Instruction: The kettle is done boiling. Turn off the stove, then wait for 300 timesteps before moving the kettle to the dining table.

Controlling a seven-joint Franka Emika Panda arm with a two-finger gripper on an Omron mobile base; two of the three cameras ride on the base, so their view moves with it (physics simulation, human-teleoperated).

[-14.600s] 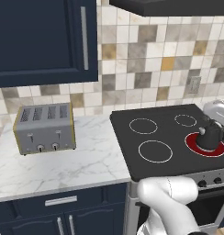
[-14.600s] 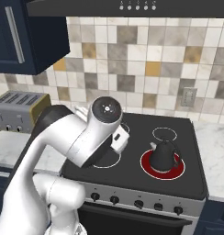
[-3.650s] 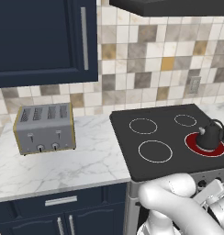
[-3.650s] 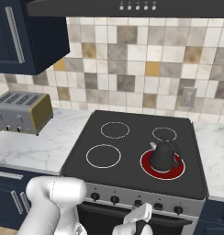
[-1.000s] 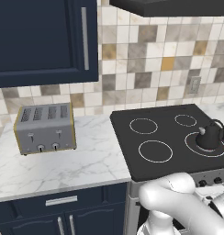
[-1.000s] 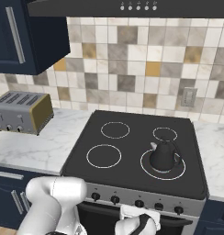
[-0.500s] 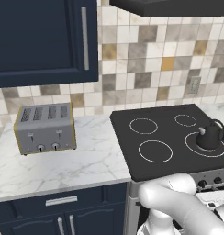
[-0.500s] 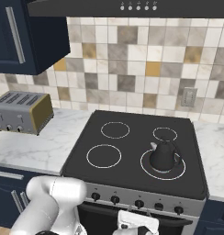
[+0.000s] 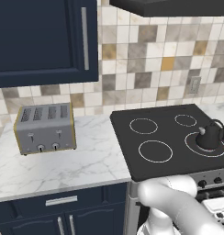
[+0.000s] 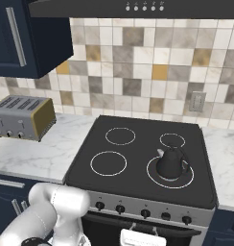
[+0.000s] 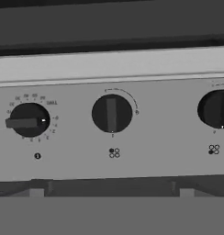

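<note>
Kettle (image 10: 170, 163) sits on the near right burner of the stove (image 10: 138, 158), its ring no longer red-looking but white. Claw (image 10: 138, 237) hangs low before the oven front, spread wide, facing the middle knob (image 11: 111, 113). Toaster (image 9: 45, 128) stands left on the desk (image 9: 72, 163).

Marble desk (image 9: 81, 160) carries the grey toaster (image 9: 45, 129), well left of the stove (image 9: 171, 140); the kettle (image 9: 210, 137) sits on the stove's front right burner ring.
</note>
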